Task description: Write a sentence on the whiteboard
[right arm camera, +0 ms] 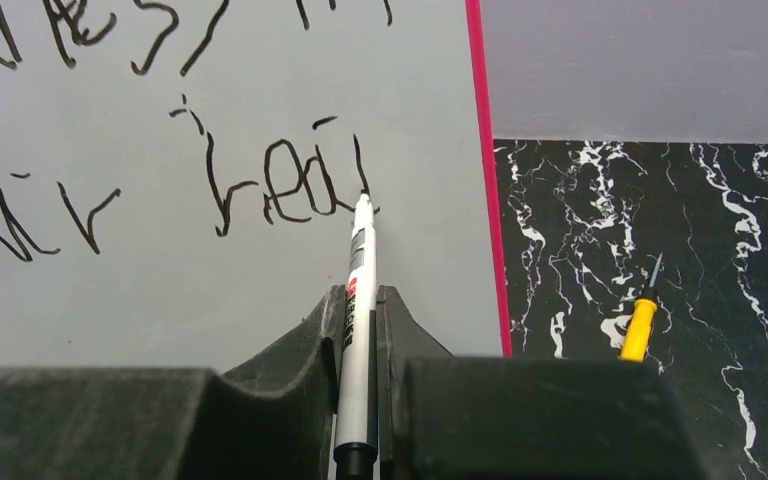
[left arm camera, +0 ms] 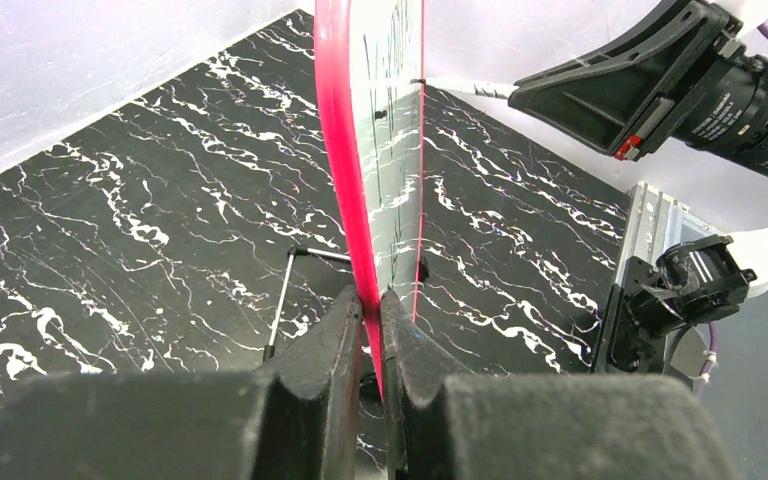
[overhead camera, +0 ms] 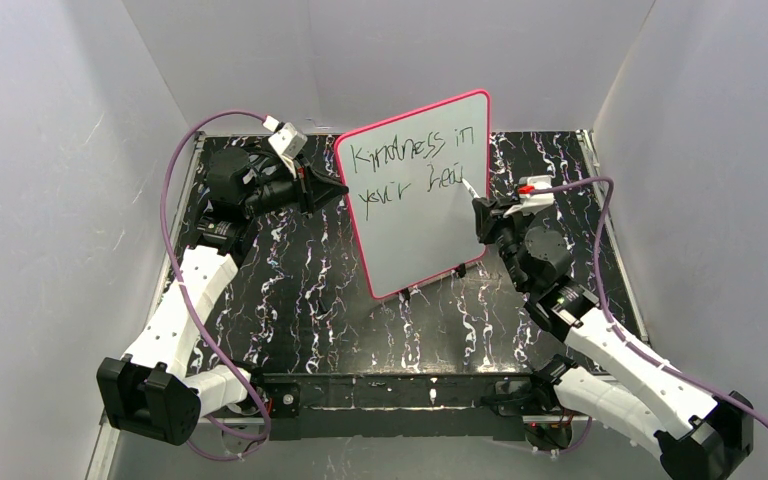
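Observation:
The whiteboard stands upright on the marbled table, white with a pink-red frame. The sentence reads "Kindness in" above "your hea" plus a stroke. My left gripper is shut on the board's left frame edge, which sits between its fingers. My right gripper is shut on a white marker. The marker's tip touches the board at the end of the second line. The marker also shows in the left wrist view, touching the board's face.
A yellow-handled tool lies on the black marbled table to the right of the board. The board's thin metal stand leg rests on the table behind it. White walls enclose the table on three sides.

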You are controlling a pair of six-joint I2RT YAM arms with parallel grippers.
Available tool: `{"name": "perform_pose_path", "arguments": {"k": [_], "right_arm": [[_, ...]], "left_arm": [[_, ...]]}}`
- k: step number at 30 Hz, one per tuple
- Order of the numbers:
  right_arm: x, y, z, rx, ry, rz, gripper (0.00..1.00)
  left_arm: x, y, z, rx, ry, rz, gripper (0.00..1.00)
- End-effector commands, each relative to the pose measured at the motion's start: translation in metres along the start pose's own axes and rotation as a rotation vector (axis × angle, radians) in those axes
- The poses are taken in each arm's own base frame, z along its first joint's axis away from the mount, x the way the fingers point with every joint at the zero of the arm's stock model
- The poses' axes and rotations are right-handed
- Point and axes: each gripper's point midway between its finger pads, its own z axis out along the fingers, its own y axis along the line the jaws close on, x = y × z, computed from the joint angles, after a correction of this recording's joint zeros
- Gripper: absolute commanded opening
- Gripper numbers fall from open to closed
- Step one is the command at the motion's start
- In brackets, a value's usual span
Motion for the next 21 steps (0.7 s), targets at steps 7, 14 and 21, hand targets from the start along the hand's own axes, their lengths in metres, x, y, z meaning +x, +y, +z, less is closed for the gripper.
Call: {"name": "perform_pose_path", "arguments": {"k": [7, 14, 21], "right_arm": [[-0.049, -0.002, 0.001, 0.029, -0.125, -0.003, 0.01], [-0.046, -0.008, 0.002, 0.056, -0.117, -0.011, 0.01], [-0.056, -0.001, -0.008, -0.003, -0.153, 0.009, 0.01]], "left_arm": [[0.005, -0.014, -0.003, 0.049, 0.016, -0.003, 0.0], [0.005, -0.015, -0.003, 0.049, 0.015, -0.002, 0.0], [0.004, -0.015, -0.003, 0.049, 0.014, 0.0, 0.0]]}}
